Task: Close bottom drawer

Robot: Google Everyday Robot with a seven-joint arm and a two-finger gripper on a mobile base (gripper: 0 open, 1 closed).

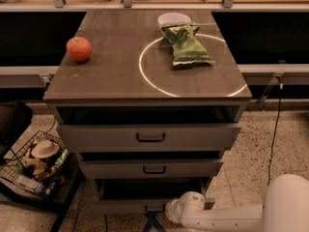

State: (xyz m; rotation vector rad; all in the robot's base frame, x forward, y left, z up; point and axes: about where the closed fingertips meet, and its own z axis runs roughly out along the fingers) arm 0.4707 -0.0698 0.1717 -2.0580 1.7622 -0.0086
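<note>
**Bottom drawer found pulled out, gripper set low at its front**
The bottom drawer [123, 206] was seen standing out beneath the bench's [111, 83] front edge, under the middle drawer [193, 169]. The gripper [166, 212] was held at its front, toward the front right corner. Whether it was apart or together, or touching, could not be told. An off-centre push could be expected to skew and jam the drawer, or contact could be lost under the low front.

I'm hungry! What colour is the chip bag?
Green chip bag, camera view. The gripper is by the bottom drawer.
</note>
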